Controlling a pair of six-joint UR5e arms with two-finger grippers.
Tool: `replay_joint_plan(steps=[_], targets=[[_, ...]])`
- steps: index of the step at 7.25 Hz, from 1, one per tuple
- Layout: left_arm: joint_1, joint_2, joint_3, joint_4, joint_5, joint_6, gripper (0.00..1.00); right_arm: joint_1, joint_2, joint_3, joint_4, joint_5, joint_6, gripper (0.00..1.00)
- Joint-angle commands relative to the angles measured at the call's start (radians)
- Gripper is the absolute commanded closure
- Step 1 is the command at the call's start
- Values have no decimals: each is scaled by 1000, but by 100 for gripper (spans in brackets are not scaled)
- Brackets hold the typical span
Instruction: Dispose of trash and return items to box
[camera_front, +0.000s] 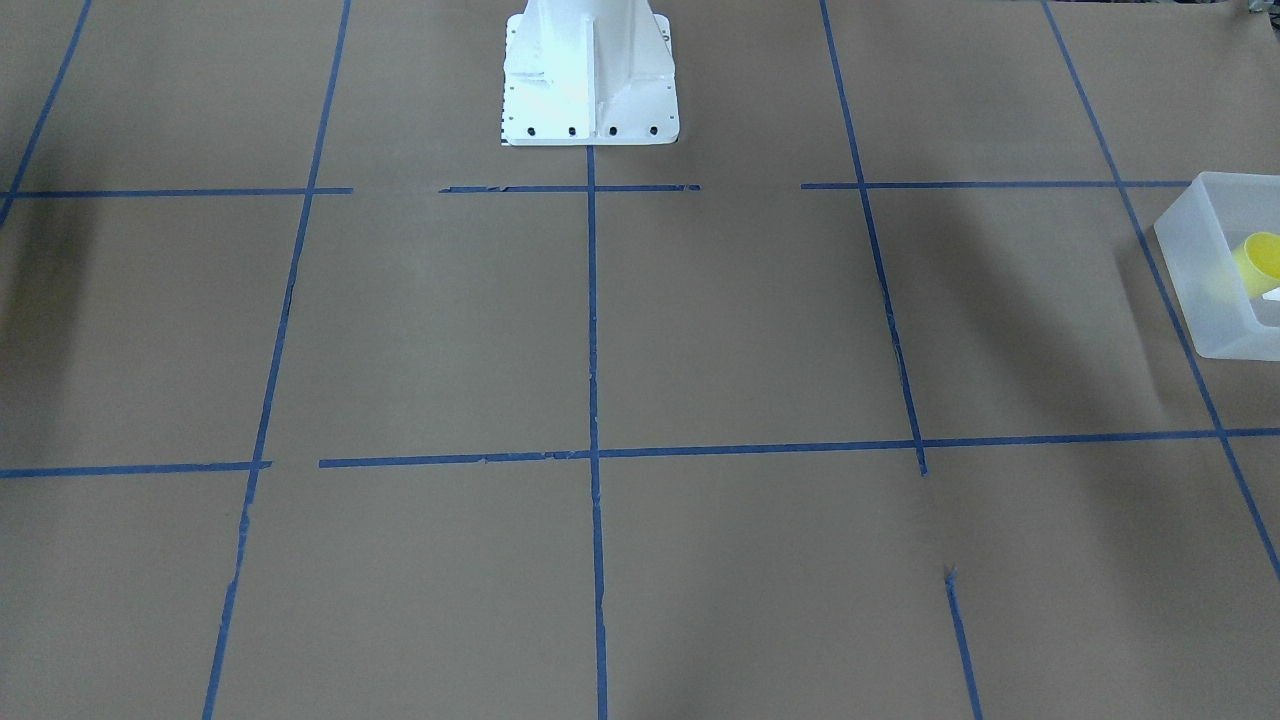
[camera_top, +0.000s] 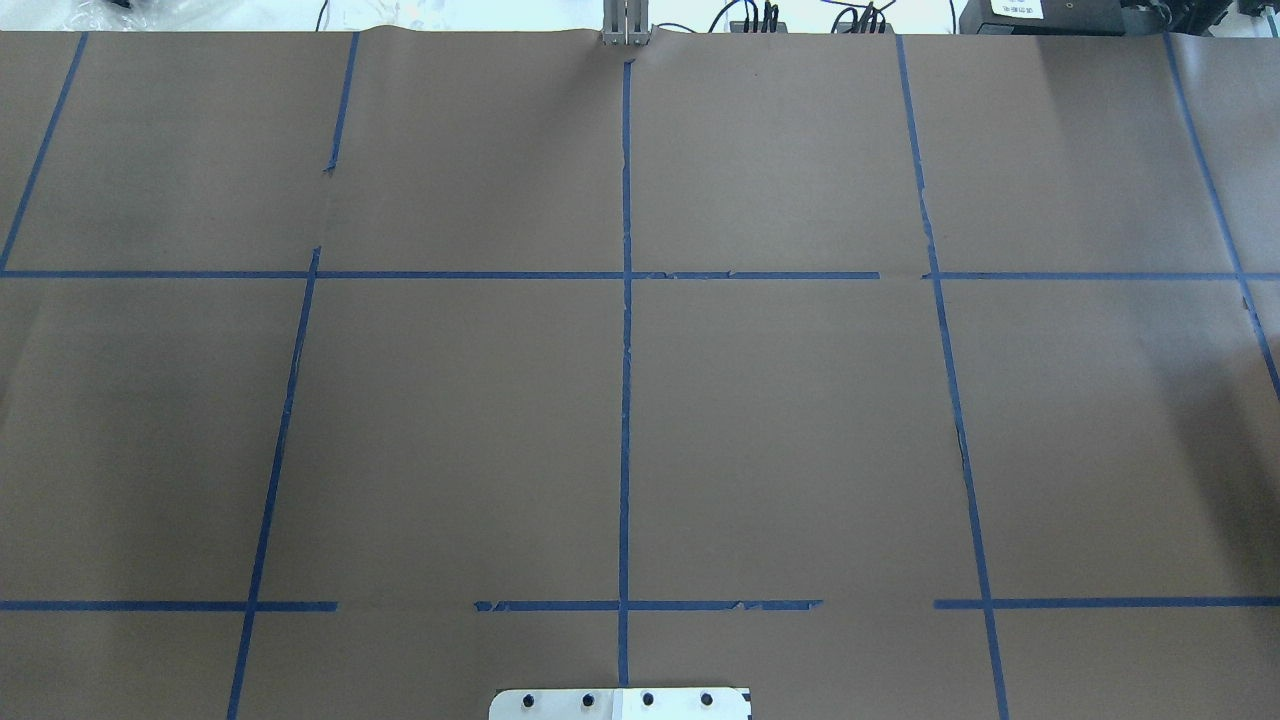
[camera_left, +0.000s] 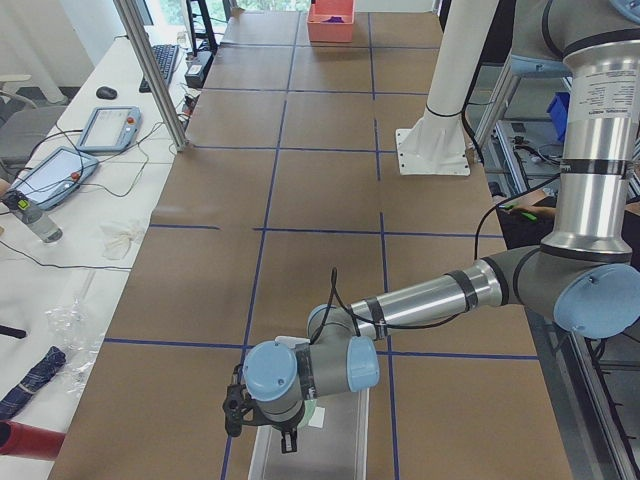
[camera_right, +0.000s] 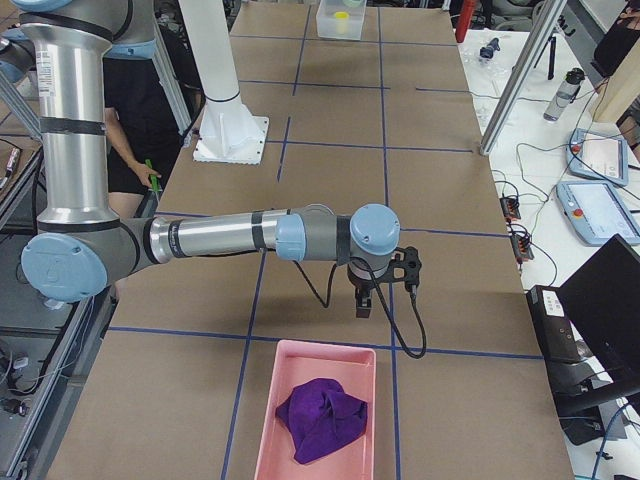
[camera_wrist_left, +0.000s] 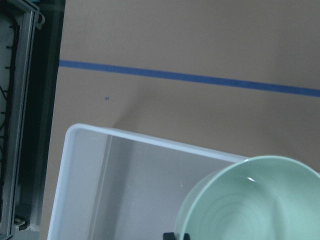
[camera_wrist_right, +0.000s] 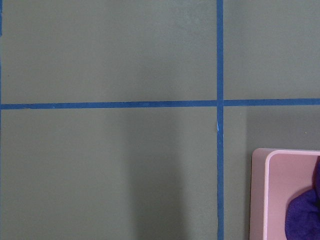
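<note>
Left wrist-mounted view: we see the left claw (camera_wrist_left: 177, 236) apparently pinching the rim of a green bowl (camera_wrist_left: 250, 200), directly above the box (camera_wrist_left: 90, 175) at the left end of the surface (camera_front: 700, 330). The yellow cup (camera_front: 1262, 258) lies tipped inside that box. The right claw (camera_right: 365, 300) hovers well apart; we cannot tell its state.

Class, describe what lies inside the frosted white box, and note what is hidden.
A yellow cup lies in the box. The left wrist view shows a pale green bowl over its opening; whether it touches the bottom cannot be told. The bowl hides what is beneath it.
</note>
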Motion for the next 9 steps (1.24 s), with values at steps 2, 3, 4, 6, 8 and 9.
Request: replay_joint_plan(steps=[2,3,4,6,8,9], targets=[[-18,29,17,-80,90,-3,100,0,0,5,1,2,0,0],[-23,28,17,-98,116,-4,100,0,-1,6,1,2,0,0],[-21,28,17,-104,118,-10,100,0,-1,6,1,2,0,0],[-23,34,16,-104,116,-10,1,0,0,6,1,2,0,0],[-24,34,13,-104,116,-12,0,0,0,8,1,2,0,0],[-30,34,-1,-104,115,-14,0,0,0,16,1,2,0,0]])
